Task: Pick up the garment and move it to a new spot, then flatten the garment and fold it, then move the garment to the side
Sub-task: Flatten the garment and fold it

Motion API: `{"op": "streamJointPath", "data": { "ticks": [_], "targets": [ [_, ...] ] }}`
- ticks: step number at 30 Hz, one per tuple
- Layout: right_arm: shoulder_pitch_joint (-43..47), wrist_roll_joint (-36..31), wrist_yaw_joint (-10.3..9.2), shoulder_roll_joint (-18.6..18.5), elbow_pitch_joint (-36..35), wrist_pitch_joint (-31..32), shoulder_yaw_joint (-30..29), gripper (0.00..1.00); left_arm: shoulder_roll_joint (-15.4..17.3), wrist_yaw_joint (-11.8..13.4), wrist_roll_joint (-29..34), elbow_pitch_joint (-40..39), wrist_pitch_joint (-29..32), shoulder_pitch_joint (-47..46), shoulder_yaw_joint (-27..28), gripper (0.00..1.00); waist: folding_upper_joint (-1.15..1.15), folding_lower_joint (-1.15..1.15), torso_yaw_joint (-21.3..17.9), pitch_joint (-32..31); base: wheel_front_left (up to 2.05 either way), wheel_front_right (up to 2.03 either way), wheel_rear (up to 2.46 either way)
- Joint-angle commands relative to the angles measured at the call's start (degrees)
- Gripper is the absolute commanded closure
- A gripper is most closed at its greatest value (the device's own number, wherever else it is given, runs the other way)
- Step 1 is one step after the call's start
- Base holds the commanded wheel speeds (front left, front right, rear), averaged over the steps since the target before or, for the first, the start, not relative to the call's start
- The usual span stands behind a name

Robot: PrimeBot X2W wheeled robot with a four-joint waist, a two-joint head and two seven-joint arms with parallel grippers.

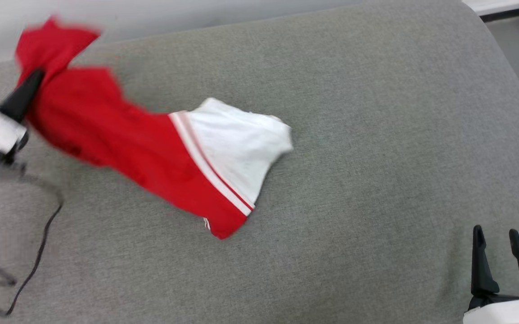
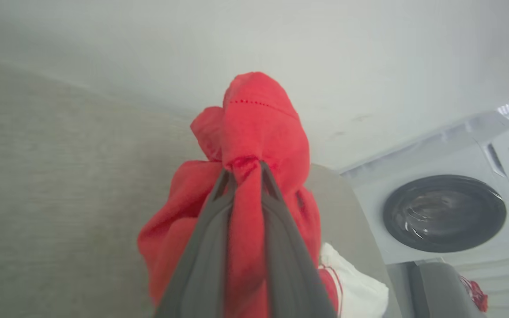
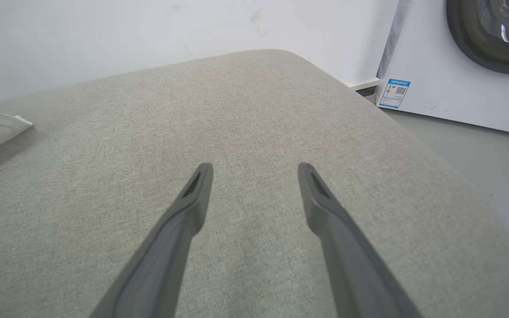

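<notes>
Your left gripper (image 2: 244,170) pinches a bunch of the garment (image 1: 142,153), red end raised at the left, white sleeve trailing on the grey cushion (image 1: 376,135). Your right gripper (image 1: 498,238) waits spread. You look mid-relocation; next, carry it clear and lay it down.

Grey fabric cushion (image 1: 376,135), black cable (image 1: 38,252) trailing across it, white washing machine (image 2: 444,214) with dark round door, white wall (image 3: 104,35)

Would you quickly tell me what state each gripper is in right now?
Left gripper: shut on the garment.
Right gripper: open, holding nothing.
</notes>
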Motion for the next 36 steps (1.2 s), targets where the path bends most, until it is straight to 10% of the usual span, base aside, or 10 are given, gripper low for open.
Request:
{"op": "streamJointPath", "data": {
  "ticks": [1,7,14,22,28,29,30,36],
  "targets": [
    [0.4,-0.3,-0.06,0.1,-0.2,-0.2,-0.1,0.00,0.3,0.8,-1.0,2.2,1.1,2.5,-0.6,1.00,0.00,0.00,0.5,-0.4,0.00,0.00,0.00],
    [1.5,-0.2,-0.06,0.1,-0.1,-0.2,-0.3,0.00,0.3,9.6,-0.6,10.3,5.7,6.3,-4.4,1.00,0.00,0.00,1.8,-1.2,0.00,0.00,0.00],
    [2.2,-0.5,-0.06,0.1,0.0,-0.2,-0.5,0.00,-0.4,13.8,2.9,13.9,8.4,9.5,-9.7,0.58,0.00,0.00,2.6,-2.5,0.00,0.00,0.00],
    [3.1,-0.3,-0.06,0.1,-0.3,-0.2,-0.6,0.00,0.2,11.8,1.8,12.6,6.8,13.7,-9.3,0.79,0.00,0.00,3.1,-3.6,0.00,0.00,0.00],
    [3.2,0.0,-0.06,0.1,0.2,-0.2,-0.7,0.00,0.8,10.2,-1.1,9.4,5.7,18.4,-8.0,0.51,0.00,0.00,4.2,-3.7,0.00,0.00,0.00],
    [3.1,-0.1,-0.06,0.1,0.3,-0.1,-0.6,0.00,1.1,10.3,-1.1,9.0,5.1,18.6,-7.7,0.14,0.00,0.00,4.4,-3.8,0.00,0.00,0.00],
    [2.9,-0.2,-0.06,0.1,0.4,-0.2,-0.5,0.00,1.7,10.6,-0.8,8.6,4.0,18.6,-7.4,0.00,0.00,0.00,4.5,-3.9,0.00,0.00,0.00],
    [2.7,-1.2,-0.06,0.1,0.2,-0.2,-0.5,0.00,5.3,12.3,5.0,3.3,-5.5,16.8,-6.2,0.00,0.00,0.00,6.2,-5.2,0.00,0.00,0.00]
  ]
}}
